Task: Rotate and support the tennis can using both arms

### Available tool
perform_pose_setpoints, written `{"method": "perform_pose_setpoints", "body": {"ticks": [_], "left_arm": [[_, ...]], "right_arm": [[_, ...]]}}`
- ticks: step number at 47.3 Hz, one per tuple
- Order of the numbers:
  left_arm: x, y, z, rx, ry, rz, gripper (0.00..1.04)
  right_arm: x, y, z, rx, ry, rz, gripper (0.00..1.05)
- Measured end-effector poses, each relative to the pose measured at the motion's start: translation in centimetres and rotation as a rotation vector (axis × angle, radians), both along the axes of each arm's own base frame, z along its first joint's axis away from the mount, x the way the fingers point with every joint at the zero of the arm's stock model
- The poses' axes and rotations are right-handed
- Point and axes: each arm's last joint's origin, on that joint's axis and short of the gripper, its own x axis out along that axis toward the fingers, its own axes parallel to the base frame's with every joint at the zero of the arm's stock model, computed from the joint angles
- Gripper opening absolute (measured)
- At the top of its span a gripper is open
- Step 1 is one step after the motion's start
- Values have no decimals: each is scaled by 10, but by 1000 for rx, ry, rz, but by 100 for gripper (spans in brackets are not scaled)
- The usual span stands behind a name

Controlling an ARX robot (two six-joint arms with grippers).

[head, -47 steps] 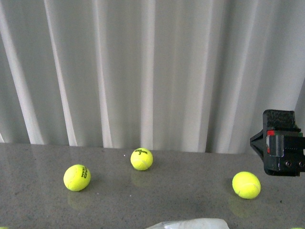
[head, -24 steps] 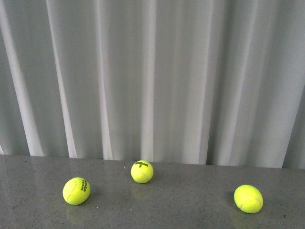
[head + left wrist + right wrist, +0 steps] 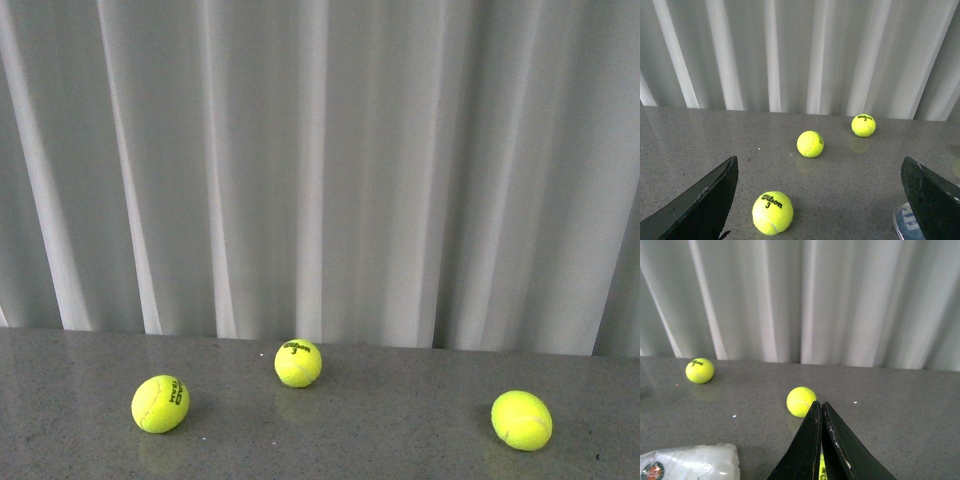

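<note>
The left gripper (image 3: 818, 165) stands wide apart, its two black fingers (image 3: 700, 205) far out to either side with nothing between them. The right gripper (image 3: 819, 405) is closed, its two fingers meeting at the tips. A thin yellow sliver shows in the slit lower down, part of a tennis ball behind the fingers.

The one tennis can (image 3: 690, 462) lies on its side on the table (image 3: 400, 400), held by neither gripper. Its white label and round emblem show in the right wrist view. In the left wrist view only a white and blue end of it peeks out just beside one finger. The front view does not show it at all.

In the front view, three yellow tennis balls (image 3: 298, 363) sit well apart on the grey table. The left wrist view also shows three, and the right wrist view three, one mostly hidden behind the fingers. Behind hangs one pleated white curtain (image 3: 320, 160).
</note>
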Motion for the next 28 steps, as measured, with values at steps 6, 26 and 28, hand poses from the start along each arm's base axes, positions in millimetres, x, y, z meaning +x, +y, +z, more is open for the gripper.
{"method": "perform_pose_setpoints", "body": {"ticks": [6,26,28], "left_arm": [[0,0,0,0,0,0,98],[0,0,0,0,0,0,98],[0,0,0,0,0,0,98]], "right_arm": [[-8,-4,-10,0,-2,-25,3],[-29,-4,-5,1,-16,-21,3],[-30,-4,-5,1,-17,-21,3]]}}
